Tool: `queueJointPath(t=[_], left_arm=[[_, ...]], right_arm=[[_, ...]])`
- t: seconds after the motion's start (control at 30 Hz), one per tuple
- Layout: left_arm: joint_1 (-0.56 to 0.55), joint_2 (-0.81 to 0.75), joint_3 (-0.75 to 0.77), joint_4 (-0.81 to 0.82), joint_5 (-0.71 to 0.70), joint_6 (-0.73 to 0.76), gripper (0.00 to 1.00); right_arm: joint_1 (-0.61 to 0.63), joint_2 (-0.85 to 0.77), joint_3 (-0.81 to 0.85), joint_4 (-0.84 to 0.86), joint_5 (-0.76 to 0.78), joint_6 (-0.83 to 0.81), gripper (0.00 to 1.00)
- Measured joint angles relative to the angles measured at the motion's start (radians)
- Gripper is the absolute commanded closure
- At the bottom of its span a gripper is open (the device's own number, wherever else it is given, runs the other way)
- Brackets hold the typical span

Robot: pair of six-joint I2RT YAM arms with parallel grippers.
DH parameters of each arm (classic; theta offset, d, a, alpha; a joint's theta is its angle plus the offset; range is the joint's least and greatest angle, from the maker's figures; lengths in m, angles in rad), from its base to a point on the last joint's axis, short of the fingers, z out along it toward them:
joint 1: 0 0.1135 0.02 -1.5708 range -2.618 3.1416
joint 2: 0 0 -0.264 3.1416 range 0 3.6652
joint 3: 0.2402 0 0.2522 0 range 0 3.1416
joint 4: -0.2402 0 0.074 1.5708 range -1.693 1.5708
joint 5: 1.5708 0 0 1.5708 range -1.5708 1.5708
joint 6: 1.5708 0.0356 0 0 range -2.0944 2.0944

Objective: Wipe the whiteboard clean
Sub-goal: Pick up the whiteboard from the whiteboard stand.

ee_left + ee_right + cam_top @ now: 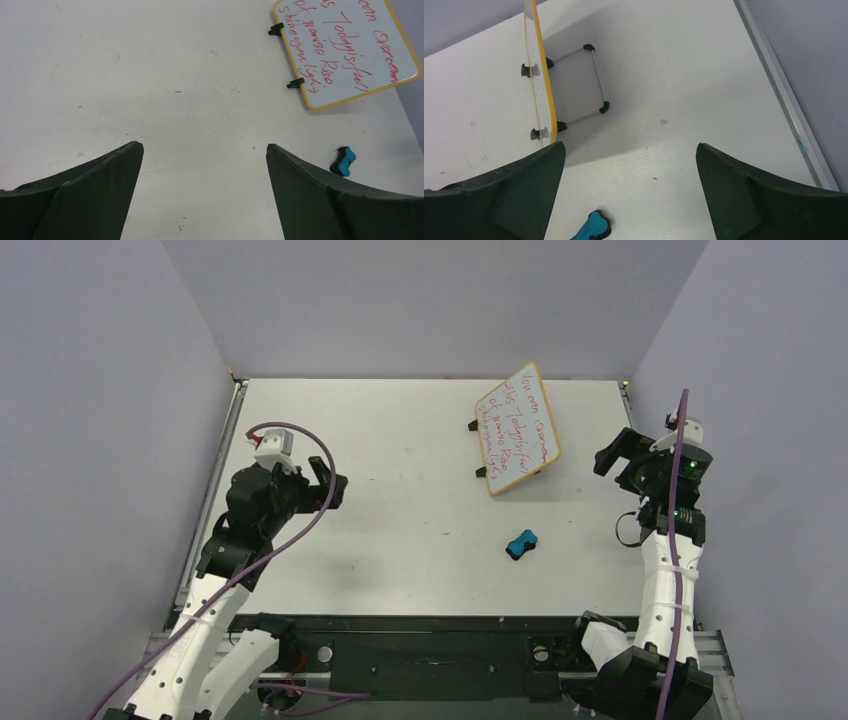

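My left end effector (205, 147) and right end effector (630, 145) hang released and empty, the whiteboard (517, 430) near the far right corner of the table (380, 420) is full of red writing, so first I need that blue eraser (521, 542).

A small rectangular whiteboard with a thin light-wood, yellowish frame (517, 428) stands on the far right part of the white desk (400, 490). It is propped up and leans back rather than lying flat, its long side running near to far and its writing face turned toward the left. Several lines of red handwriting cover the face, all unwiped. Two black feet (473, 424) jut from its lower left edge. In the right wrist view it shows edge-on, with a thin metal wire leg (598, 80) resting on the desk behind it.
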Motion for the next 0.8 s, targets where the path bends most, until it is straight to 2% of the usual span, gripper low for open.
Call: queueJointPath(t=[0.27,0.43,0.53,0.67,0.8], left_arm=[[0.022,0.085,0.010,0.061,0.283,-0.058,0.07],[0.022,0.151,0.010,0.103,0.436,-0.085,0.07],[0.022,0.219,0.010,0.120,0.513,-0.095,0.07],[0.022,0.275,0.010,0.090,0.535,-0.076,0.07],[0.020,0.238,0.003,0.054,0.469,-0.026,0.07]], right_arm=[[0.002,-0.005,-0.001,-0.006,-0.055,-0.062,0.00],[0.044,-0.008,0.000,-0.081,-0.193,-0.262,0.00],[0.122,-0.005,0.018,-0.171,-0.226,-0.395,0.00],[0.187,0.045,0.099,-0.257,-0.218,-0.485,0.01],[0.190,0.135,0.182,-0.253,-0.178,-0.471,0.01]])
